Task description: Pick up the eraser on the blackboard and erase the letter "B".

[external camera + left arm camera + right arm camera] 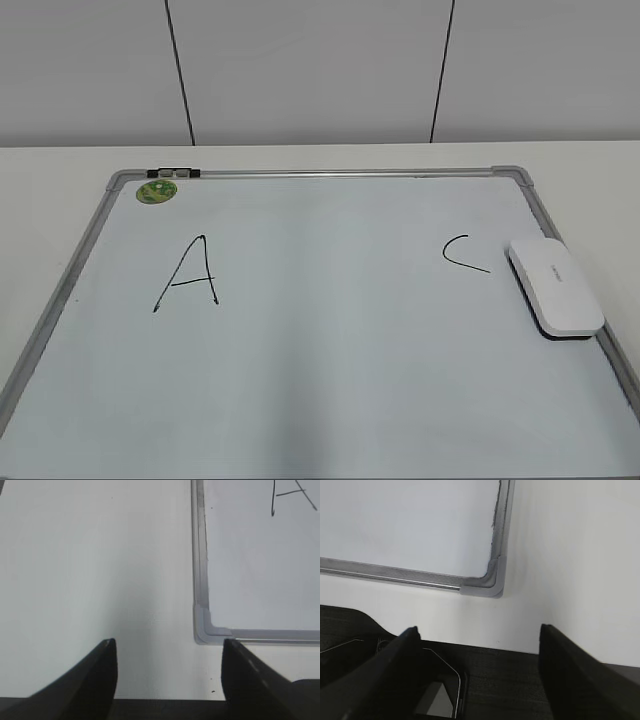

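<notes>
The blackboard (pixel 320 380) is a pale whiteboard with a silver frame lying flat on the table. A black "A" (pixel 190 272) is at its left and a "C" (pixel 463 253) at its right; no letter "B" shows between them. The white eraser (pixel 554 286) lies on the board's right edge beside the "C". Neither gripper shows in the exterior view. My left gripper (pixel 169 647) is open and empty over the table, near the board's near-left corner (pixel 204 630). My right gripper (pixel 479 632) is open and empty near the board's near-right corner (pixel 487 586).
A small round green sticker (pixel 157 190) sits at the board's far left corner, next to a metal clip (pixel 172 173) on the frame. A dark flat surface (pixel 520 685) lies under the right gripper. A grey panelled wall stands behind the table.
</notes>
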